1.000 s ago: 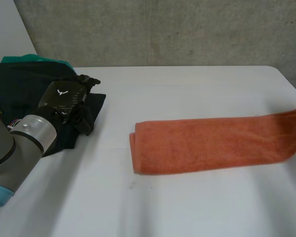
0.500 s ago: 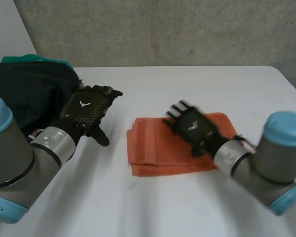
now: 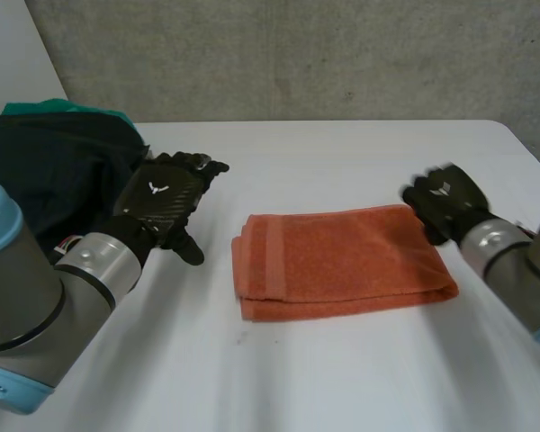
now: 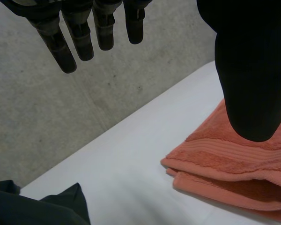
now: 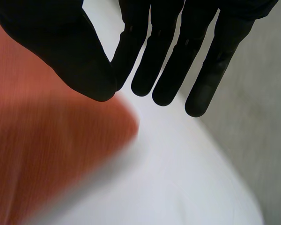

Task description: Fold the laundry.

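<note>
An orange towel (image 3: 342, 261) lies folded in a rectangle in the middle of the white table (image 3: 342, 153). Its layered end (image 4: 234, 159) faces my left hand. My left hand (image 3: 157, 202) hovers to the left of the towel, open, with its fingers straight and its thumb (image 4: 250, 70) spread apart from them. My right hand (image 3: 445, 202) is at the towel's far right corner, just above it. Its thumb rests against its fingers (image 5: 164, 47) with nothing between them, and the towel's edge (image 5: 47, 154) lies under the palm.
A pile of dark clothes (image 3: 45, 171) with a green garment (image 3: 63, 110) behind it lies at the table's left back, just behind my left arm; its edge (image 4: 37, 208) lies under my left hand. A grey wall runs behind the table.
The towel went from a long strip to a rectangle folded in half. My right hand came over it, then drew back to its right end. My left hand left the dark pile.
</note>
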{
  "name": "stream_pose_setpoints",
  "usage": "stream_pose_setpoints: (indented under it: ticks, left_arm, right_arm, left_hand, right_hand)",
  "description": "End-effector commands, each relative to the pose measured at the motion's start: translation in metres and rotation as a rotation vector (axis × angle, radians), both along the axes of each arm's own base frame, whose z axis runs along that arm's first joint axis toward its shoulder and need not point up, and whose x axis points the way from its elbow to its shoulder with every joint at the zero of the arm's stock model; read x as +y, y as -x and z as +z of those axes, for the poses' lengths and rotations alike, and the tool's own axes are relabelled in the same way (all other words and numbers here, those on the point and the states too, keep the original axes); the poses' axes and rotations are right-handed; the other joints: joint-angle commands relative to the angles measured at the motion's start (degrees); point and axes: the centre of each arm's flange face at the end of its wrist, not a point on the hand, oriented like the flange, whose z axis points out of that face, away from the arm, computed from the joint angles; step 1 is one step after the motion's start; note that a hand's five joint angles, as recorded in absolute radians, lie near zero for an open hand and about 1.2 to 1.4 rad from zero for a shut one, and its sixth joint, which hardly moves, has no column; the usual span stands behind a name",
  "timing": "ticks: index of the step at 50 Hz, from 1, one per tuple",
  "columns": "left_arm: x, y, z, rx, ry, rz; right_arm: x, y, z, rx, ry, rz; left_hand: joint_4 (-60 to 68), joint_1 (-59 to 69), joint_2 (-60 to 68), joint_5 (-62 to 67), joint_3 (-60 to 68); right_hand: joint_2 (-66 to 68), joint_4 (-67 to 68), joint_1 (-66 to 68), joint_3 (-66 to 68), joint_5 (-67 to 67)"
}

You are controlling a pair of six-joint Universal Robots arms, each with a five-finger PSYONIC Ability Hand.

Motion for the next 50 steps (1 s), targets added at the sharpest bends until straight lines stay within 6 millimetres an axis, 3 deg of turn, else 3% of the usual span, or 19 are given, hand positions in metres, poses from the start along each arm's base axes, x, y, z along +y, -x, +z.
stream_pose_setpoints:
  ticks: [1,2,4,5,7,10,17,24,28,32,35,39,42,43,46,47,50]
  left_arm:
    - [-0.002,-0.011,0.008,0.016,0.013,0.033]
    - [-0.002,-0.011,0.008,0.018,0.013,0.035]
    - [-0.002,-0.013,0.007,0.023,0.002,0.041]
    - [-0.001,-0.013,0.006,0.025,-0.004,0.043]
    - [0.0,-0.014,0.005,0.028,-0.013,0.043]
    - [0.003,-0.015,0.0,0.04,-0.046,0.043]
    - [0.007,-0.01,-0.003,0.047,-0.061,0.019]
    - [0.012,-0.005,-0.008,0.038,-0.076,-0.001]
    - [0.013,-0.003,-0.012,0.033,-0.086,-0.004]
    - [0.014,-0.002,-0.014,0.028,-0.088,-0.007]
    - [0.014,-0.003,-0.013,0.029,-0.085,-0.006]
    - [0.014,-0.005,-0.009,0.035,-0.073,-0.002]
    - [0.014,-0.007,-0.004,0.044,-0.062,0.006]
    - [0.014,-0.008,-0.003,0.046,-0.058,0.007]
    - [0.013,-0.01,0.001,0.051,-0.046,0.015]
    - [0.013,-0.01,0.001,0.051,-0.046,0.016]
    - [0.013,-0.011,0.001,0.051,-0.046,0.018]
  right_arm:
    - [0.066,-0.08,0.012,-0.128,0.107,0.377]
    - [0.071,-0.085,0.009,-0.132,0.099,0.401]
    - [0.075,-0.088,0.002,-0.129,0.065,0.401]
    - [0.07,-0.083,-0.002,-0.125,0.022,0.342]
    - [0.06,-0.071,-0.005,-0.13,-0.033,0.242]
    - [0.033,-0.031,-0.013,-0.224,-0.192,-0.006]
    - [0.013,0.028,-0.031,-0.33,-0.402,-0.111]
    - [0.01,0.049,-0.048,-0.312,-0.446,-0.11]
    - [0.004,0.057,-0.057,-0.298,-0.424,-0.143]
    - [-0.009,0.064,-0.065,-0.246,-0.34,-0.183]
    - [-0.014,0.067,-0.061,-0.206,-0.269,-0.221]
    - [-0.007,0.04,-0.034,-0.133,-0.088,-0.156]
    - [0.012,0.004,-0.005,-0.084,0.045,-0.028]
    - [0.025,-0.016,0.009,-0.072,0.105,0.046]
    - [0.048,-0.046,0.018,-0.061,0.156,0.167]
    - [0.066,-0.065,0.014,-0.058,0.163,0.261]
    - [0.097,-0.092,0.004,-0.068,0.146,0.418]
  left_hand:
    - [-1.6,-0.8,-1.9,-2.9,-2.2]
    - [-1.6,-0.8,-1.9,-2.9,-2.2]
    - [-1.6,-0.8,-1.9,-2.9,-2.2]
    - [-1.6,-0.8,-1.9,-2.9,-2.2]
    - [-1.6,-0.8,-1.9,-2.9,-2.2]
    - [-1.6,-0.8,-1.9,-2.9,-2.2]
    - [-1.6,-0.8,-1.9,-2.9,-2.2]
    - [-1.6,-0.8,-1.9,-2.9,-2.2]
    - [-1.6,-0.8,-1.9,-2.9,-2.2]
    - [-1.6,-0.8,-1.9,-2.9,-2.2]
    - [-1.6,-0.8,-1.9,-2.9,-2.2]
    - [-1.6,-0.8,-1.9,-2.9,-2.2]
    - [-1.6,-0.8,-1.9,-2.9,-2.2]
    - [-1.6,-0.8,-1.9,-2.9,-2.2]
    - [-1.6,-0.8,-1.9,-2.9,-2.2]
    - [-1.6,-0.8,-1.9,-2.9,-2.2]
    - [-1.6,-0.8,-1.9,-2.9,-2.2]
  right_hand:
    - [12.2,11.5,14.6,12.0,13.2]
    - [10.0,9.3,12.4,9.8,11.0]
    - [-26.6,-27.4,-24.3,-26.9,-25.6]
    - [-51.8,-52.5,-49.4,-52.1,-50.8]
    - [-51.9,-52.6,-49.5,-52.1,-50.9]
    - [-50.9,-51.6,-48.5,-51.1,-49.9]
    - [-28.2,-28.9,-25.8,-28.5,-27.2]
    - [-27.9,-28.6,-25.5,-28.1,-26.8]
    - [-21.1,-21.9,-18.8,-21.4,-20.1]
    - [12.1,11.4,14.5,11.9,13.1]
    - [12.2,11.5,14.6,12.0,13.2]
    - [12.2,11.5,14.6,12.0,13.2]
    - [12.2,11.5,14.6,12.0,13.2]
    - [12.2,11.5,14.6,12.0,13.2]
    - [12.2,11.5,14.6,12.0,13.2]
    - [12.2,11.5,14.6,12.0,13.2]
    - [12.2,11.5,14.6,12.0,13.2]
